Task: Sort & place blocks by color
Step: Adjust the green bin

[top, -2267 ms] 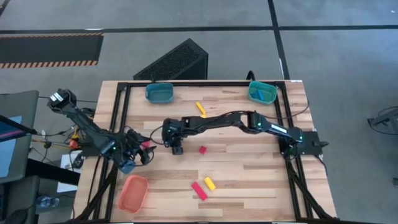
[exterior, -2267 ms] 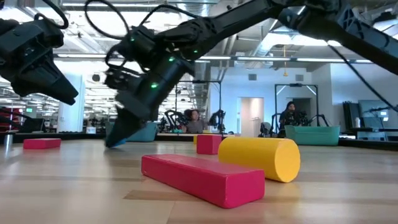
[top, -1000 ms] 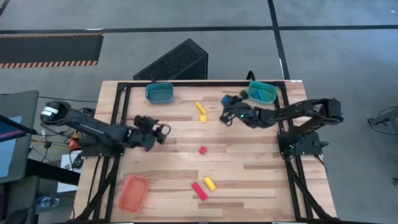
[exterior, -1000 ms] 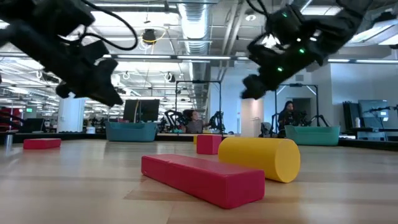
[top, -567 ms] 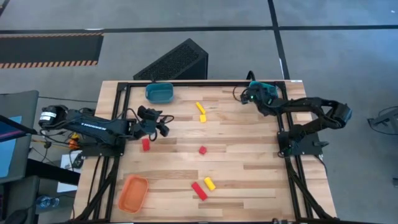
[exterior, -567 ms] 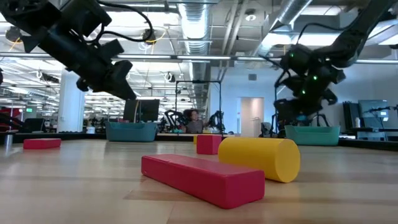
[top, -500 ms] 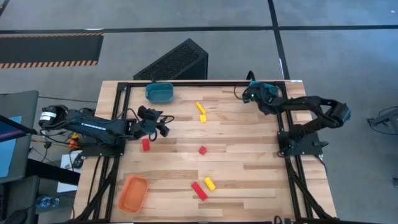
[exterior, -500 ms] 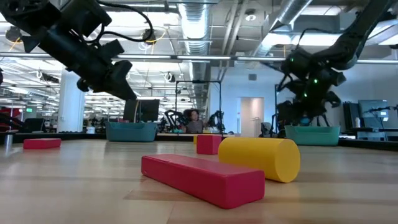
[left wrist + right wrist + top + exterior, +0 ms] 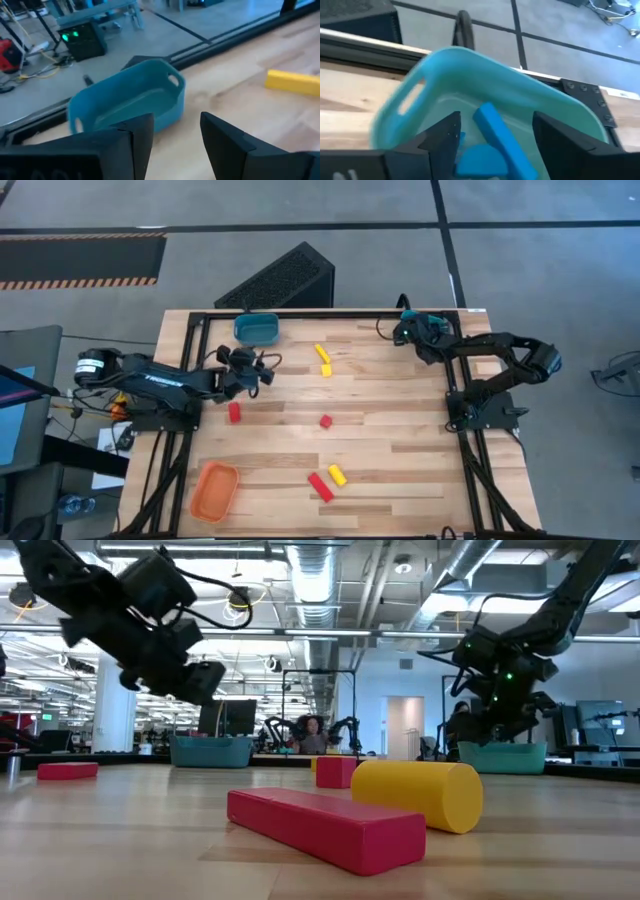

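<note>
My left gripper (image 9: 262, 367) hangs open and empty above the table, a little on the near side of the dark teal tray (image 9: 257, 330); its wrist view shows that tray (image 9: 130, 100) past the fingers. My right gripper (image 9: 403, 332) hovers open over the light teal tray (image 9: 428, 328), which holds blue blocks (image 9: 492, 127). Loose on the table lie two yellow blocks (image 9: 323, 358), a red block (image 9: 234, 412), a red cube (image 9: 325, 421), a red bar (image 9: 319, 487) and a yellow piece (image 9: 338, 475).
An orange tray (image 9: 215, 490) sits at the table's near left. A black frame (image 9: 330, 313) runs around the table's edges. In the low view the red bar (image 9: 325, 825) and a yellow cylinder (image 9: 420, 792) lie close to the camera. People stand in the room behind.
My right gripper has swung from the far middle of the table toward the far right corner and now hovers over the light teal tray. My left gripper has moved toward the far edge, away from the red block and closer to the dark teal tray.
</note>
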Controlling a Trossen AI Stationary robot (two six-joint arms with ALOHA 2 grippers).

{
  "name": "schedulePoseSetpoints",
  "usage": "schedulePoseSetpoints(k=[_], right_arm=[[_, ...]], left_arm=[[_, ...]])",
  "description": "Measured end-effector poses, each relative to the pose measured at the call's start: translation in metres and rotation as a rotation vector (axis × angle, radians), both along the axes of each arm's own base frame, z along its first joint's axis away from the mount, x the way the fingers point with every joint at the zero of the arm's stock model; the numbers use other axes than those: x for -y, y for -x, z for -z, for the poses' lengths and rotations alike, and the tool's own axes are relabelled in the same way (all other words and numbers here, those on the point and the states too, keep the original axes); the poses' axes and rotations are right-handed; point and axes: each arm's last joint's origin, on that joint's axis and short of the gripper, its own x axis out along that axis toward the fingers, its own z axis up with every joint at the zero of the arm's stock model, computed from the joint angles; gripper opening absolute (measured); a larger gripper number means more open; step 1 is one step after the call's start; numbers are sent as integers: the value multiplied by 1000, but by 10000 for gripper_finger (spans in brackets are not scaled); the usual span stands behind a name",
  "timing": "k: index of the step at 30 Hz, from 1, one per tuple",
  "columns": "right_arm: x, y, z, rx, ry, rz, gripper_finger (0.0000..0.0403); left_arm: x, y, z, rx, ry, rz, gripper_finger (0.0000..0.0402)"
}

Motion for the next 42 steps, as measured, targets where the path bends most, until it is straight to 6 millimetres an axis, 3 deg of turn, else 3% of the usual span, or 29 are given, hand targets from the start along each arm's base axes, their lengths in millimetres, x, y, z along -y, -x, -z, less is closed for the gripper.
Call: schedulePoseSetpoints(k=[4, 7, 10, 13, 16, 19, 23, 28, 34, 42], right_arm=[[-3, -3, 0, -44, -21, -69, 277], [-8, -15, -5, 13, -99, -280, 280], [-15, -39, -34, 255, -163, -627, 281], [-32, -59, -66, 437, -186, -860, 281], [-52, -70, -95, 445, -128, -926, 281], [-69, -76, -108, 410, -85, -879, 281], [-90, -88, -91, 382, -174, -848, 281], [-105, -119, -45, 312, -292, -873, 281], [-87, -142, -13, 209, -336, -778, 281], [-51, -122, -1, -133, -310, -559, 281]], left_arm=[[-23, -12, 2, 37, 40, 116, 154], [-37, -20, 3, 132, 101, 280, 154], [-43, -30, 0, 271, 147, 460, 154], [-45, -41, -6, 326, 163, 611, 154], [-41, -49, -10, 319, 176, 710, 154], [-30, -52, -7, 294, 207, 755, 154], [-13, -55, 0, 225, 247, 778, 154], [7, -56, 5, 149, 236, 747, 154], [25, -58, 5, 153, 238, 762, 154], [32, -54, 11, 69, 223, 695, 154]])
